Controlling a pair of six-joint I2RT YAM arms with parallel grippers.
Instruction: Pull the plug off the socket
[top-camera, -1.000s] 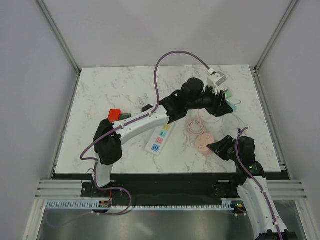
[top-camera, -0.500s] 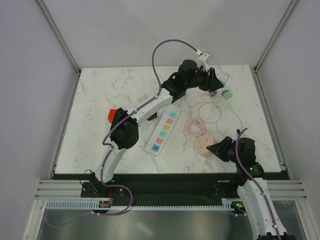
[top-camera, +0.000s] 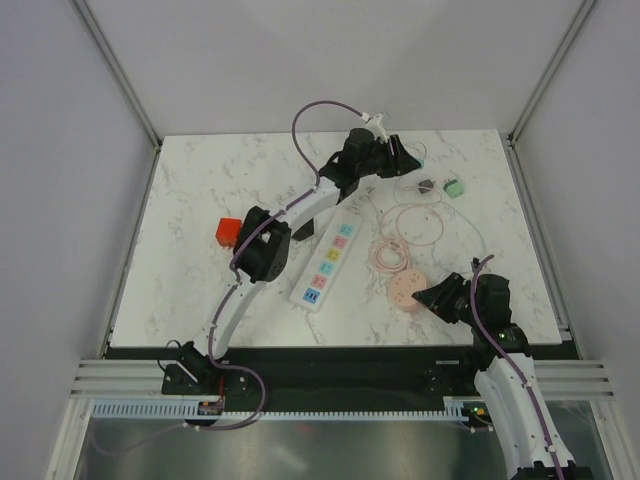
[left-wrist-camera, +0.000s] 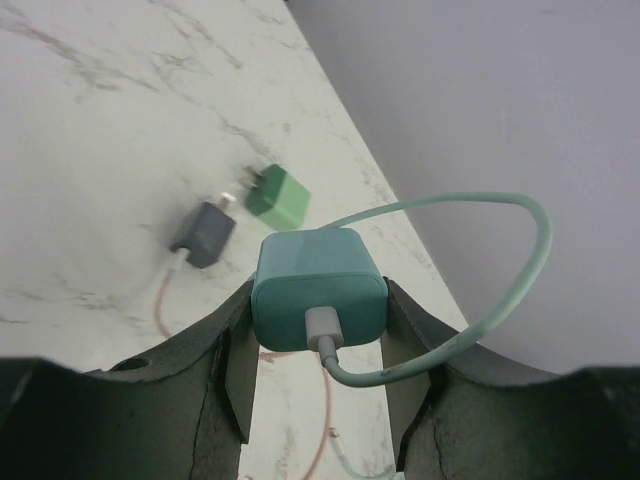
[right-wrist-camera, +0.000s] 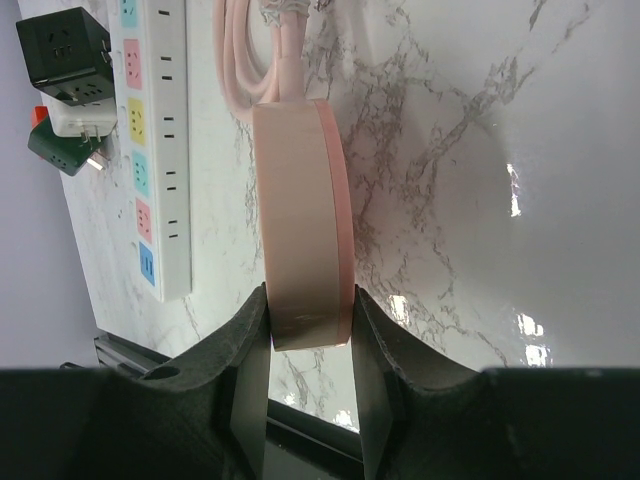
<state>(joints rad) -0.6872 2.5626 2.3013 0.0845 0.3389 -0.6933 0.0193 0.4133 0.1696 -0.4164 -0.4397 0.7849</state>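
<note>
The white power strip (top-camera: 325, 262) lies slantwise at the table's middle, and it also shows in the right wrist view (right-wrist-camera: 155, 150). No plug sits in the outlets I can see. My left gripper (top-camera: 405, 160) is far back, above the table, and is shut on a teal charger plug (left-wrist-camera: 320, 290). The plug's teal cable (left-wrist-camera: 500, 300) loops off to the right. My right gripper (top-camera: 440, 297) is shut on a pink round cable reel (right-wrist-camera: 300, 220), which lies face up on the table right of the strip.
A green adapter (left-wrist-camera: 277, 195) and a dark grey adapter (left-wrist-camera: 203, 233) lie at the back right. Pink cable coils (top-camera: 400, 235) lie right of the strip. A red cube (top-camera: 228, 231) and a black cube socket (right-wrist-camera: 65, 45) sit left of it.
My left arm has swung from the back right toward the far centre of the table, stretching out as it carries the teal plug. The right arm has not moved.
</note>
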